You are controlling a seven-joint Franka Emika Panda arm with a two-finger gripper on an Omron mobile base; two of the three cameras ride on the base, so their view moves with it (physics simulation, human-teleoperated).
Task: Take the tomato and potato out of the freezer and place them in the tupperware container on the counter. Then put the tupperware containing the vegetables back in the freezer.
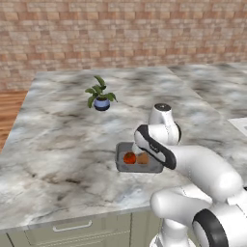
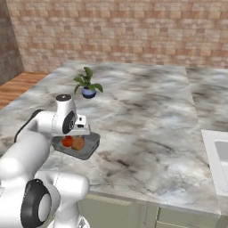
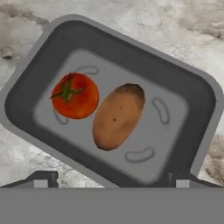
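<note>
Arm: folding back over the near edge of the counter (image 1: 62,140), its wrist hanging directly above the tupperware container (image 1: 121,165).
Gripper (image 3: 111,183): pointing down at the container; fingertips (image 3: 41,180) are standing far apart at the lower corners of the hand view, clear of the rim, so the jaws are spread and pinching nothing.
Tupperware container: sitting flat on the counter near its front edge, well short of the potted plant (image 1: 100,94).
Tomato (image 3: 75,95): lying inside the container, stem up.
Potato (image 3: 117,116): lying inside the container just beside the tomato; whether they are touching is hard to tell.
</note>
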